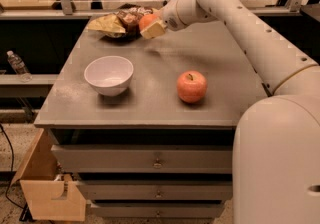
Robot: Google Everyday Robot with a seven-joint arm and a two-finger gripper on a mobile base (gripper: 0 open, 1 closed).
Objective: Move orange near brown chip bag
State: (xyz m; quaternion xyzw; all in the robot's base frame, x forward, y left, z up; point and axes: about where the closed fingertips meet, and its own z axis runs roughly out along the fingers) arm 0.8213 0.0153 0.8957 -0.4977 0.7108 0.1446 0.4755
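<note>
My gripper [150,25] is shut on the orange [147,20] and holds it above the far part of the table, just right of the brown chip bag [131,16]. The brown chip bag is dark, glossy and wrinkled and lies at the table's far edge, partly over a yellow-tan bag [106,25]. The orange is partly hidden by the pale fingers [155,30]. My white arm reaches in from the right.
A white bowl [109,74] stands on the left of the grey table [150,108]. A reddish apple [191,87] with a stem sits at the middle right. Drawers are below the tabletop. A cardboard box [50,195] stands on the floor at the left.
</note>
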